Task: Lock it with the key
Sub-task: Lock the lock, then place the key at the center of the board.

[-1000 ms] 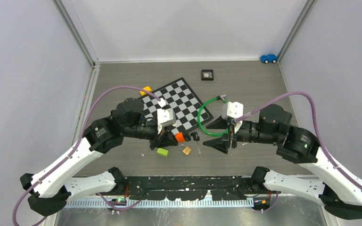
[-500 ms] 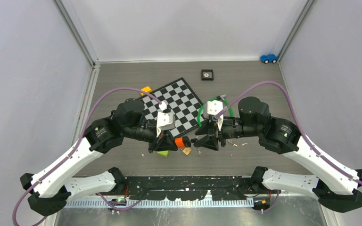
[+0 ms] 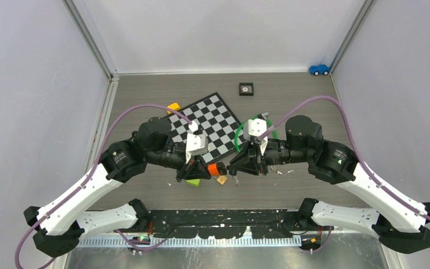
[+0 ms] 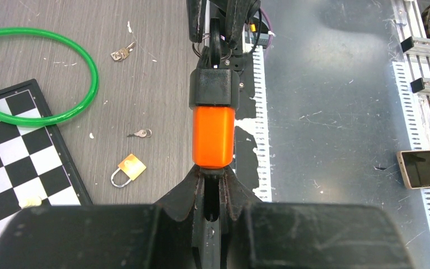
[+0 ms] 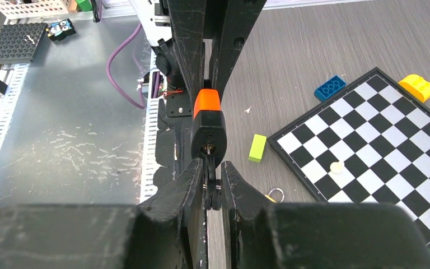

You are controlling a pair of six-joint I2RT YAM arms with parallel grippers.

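The orange padlock is sitting in the middle of the left wrist view, raised off the tabletop, its black end pointing toward the top of the frame. The left pincer is clamping the orange end from the bottom of that frame, its fingers closed tight on both sides. The key is meeting the keyhole in the black end. How deep it is sitting cannot be told. The right pincer is pinching the key between nearly closed fingers at the lower middle of the right wrist view.

In the overhead view the two pincers are facing each other at the centre, with the lock bridging them.

Below the lock, toward the lower left of the left wrist view, a small brass padlock is lying flat, with a loose small key just above it and another bunch of keys near the top. A green ring is curving across the upper left, partly overlapping the checkerboard.

In the right wrist view a lime block is lying beside the board's near corner, and a blue brick and a yellow piece are resting at its upper edge.

A blue toy car is standing at the far upper right of the overhead view, well apart.
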